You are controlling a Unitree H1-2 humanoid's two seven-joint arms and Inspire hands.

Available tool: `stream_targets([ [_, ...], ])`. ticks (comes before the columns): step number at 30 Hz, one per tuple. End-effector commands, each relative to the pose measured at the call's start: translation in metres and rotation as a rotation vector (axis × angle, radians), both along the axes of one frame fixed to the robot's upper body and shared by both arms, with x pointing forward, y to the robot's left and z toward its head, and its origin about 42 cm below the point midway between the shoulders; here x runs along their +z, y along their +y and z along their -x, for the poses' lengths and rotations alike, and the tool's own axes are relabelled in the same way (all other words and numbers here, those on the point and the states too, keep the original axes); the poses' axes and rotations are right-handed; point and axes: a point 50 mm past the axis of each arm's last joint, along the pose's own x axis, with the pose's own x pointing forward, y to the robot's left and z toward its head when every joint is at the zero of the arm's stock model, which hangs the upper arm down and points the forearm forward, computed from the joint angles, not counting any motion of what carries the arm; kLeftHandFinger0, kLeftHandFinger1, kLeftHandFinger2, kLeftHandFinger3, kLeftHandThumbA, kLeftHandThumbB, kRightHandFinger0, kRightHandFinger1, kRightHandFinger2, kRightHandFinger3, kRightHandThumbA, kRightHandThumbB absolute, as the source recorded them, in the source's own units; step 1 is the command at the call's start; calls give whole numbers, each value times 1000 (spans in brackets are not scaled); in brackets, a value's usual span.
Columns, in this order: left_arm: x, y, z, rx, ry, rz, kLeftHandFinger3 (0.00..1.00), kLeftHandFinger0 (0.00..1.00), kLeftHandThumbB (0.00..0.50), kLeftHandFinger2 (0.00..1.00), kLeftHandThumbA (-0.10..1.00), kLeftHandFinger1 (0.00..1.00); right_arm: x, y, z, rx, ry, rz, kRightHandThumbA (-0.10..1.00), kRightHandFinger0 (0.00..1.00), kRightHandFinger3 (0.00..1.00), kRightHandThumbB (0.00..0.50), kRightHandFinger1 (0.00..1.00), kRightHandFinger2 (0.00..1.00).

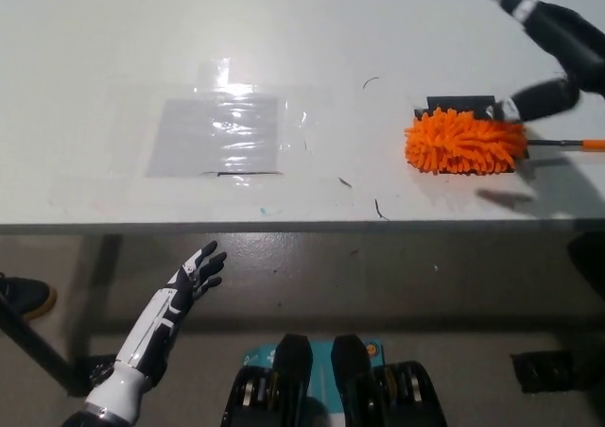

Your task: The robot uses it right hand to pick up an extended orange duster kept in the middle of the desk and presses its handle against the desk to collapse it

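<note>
The orange duster (465, 141) lies on the white desk (312, 40) at the right, its fluffy head over a black patch. Its thin handle (567, 145) with an orange tip runs off to the right edge of the picture. My black right hand (539, 40) hovers above the desk just beyond and to the right of the duster head, open, fingers spread, holding nothing. One finger reaches down near the head's upper right corner. My white left hand (194, 274) rests open below the desk's front edge at the lower left.
A clear taped plastic sheet (217, 132) lies flat on the desk left of centre. The desk's front edge (284, 226) crosses the picture; below it are the floor, a dark table leg (38, 351) and a shoe (24, 297) at far left.
</note>
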Motion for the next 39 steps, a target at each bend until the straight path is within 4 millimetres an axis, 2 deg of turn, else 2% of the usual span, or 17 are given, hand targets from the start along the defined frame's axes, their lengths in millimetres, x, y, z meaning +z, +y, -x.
stream_targets([
  [1,13,-1,-4,-15,-70,17,1000,1000,201,1000,1000,1000,30,10,-35,-105,51,168,1000,1000,1000,374,1000,1000],
  [3,13,-1,-4,-17,-67,15,1000,1000,199,1000,1000,1000,30,15,-48,-113,80,176,1000,1000,1000,360,1000,1000],
  [4,12,-1,-3,-18,-69,14,1000,1000,195,1000,1000,1000,29,19,-57,-117,95,189,1000,1000,1000,386,1000,1000],
  [7,12,-2,-4,-20,-65,21,1000,1000,191,1000,1000,1000,29,26,-65,-127,105,206,1000,1000,1000,401,1000,1000],
  [11,12,-1,-3,-20,-59,23,1000,1000,186,1000,1000,1000,22,39,-76,-128,130,221,1000,1000,1000,379,1000,1000],
  [14,11,-1,-2,-20,-60,22,1000,1000,180,1000,1000,1000,15,44,-84,-146,161,233,1000,1000,1000,393,1000,1000],
  [15,11,-1,-2,-19,-58,9,1000,1000,181,1000,1000,1000,7,49,-90,-154,210,233,1000,1000,1000,420,1000,1000],
  [17,11,-1,-2,-18,-57,8,1000,1000,182,1000,1000,1000,6,50,-91,-155,217,234,1000,1000,1000,423,1000,1000],
  [18,12,-1,-2,-17,-61,2,1000,1000,181,1000,1000,1000,3,51,-94,-158,242,235,1000,1000,1000,446,1000,1000],
  [22,12,0,-2,-17,-64,-1,1000,1000,173,1000,1000,1000,0,54,-98,-157,282,229,1000,1000,1000,454,1000,1000],
  [27,12,0,-1,-13,-58,-10,1000,1000,169,1000,1000,1000,-7,60,-106,-157,322,278,1000,1000,1000,450,1000,1000],
  [29,12,0,-1,-13,-58,-10,1000,1000,168,1000,1000,1000,-7,60,-107,-157,323,279,1000,1000,1000,451,1000,1000],
  [31,11,0,0,-16,-62,-11,1000,1000,167,1000,1000,1000,-13,60,-110,-168,344,321,1000,1000,1000,432,1000,1000],
  [39,10,1,0,-10,-61,-20,1000,1000,165,1000,1000,1000,-21,60,-117,-194,372,347,1000,1000,1000,427,1000,1000],
])
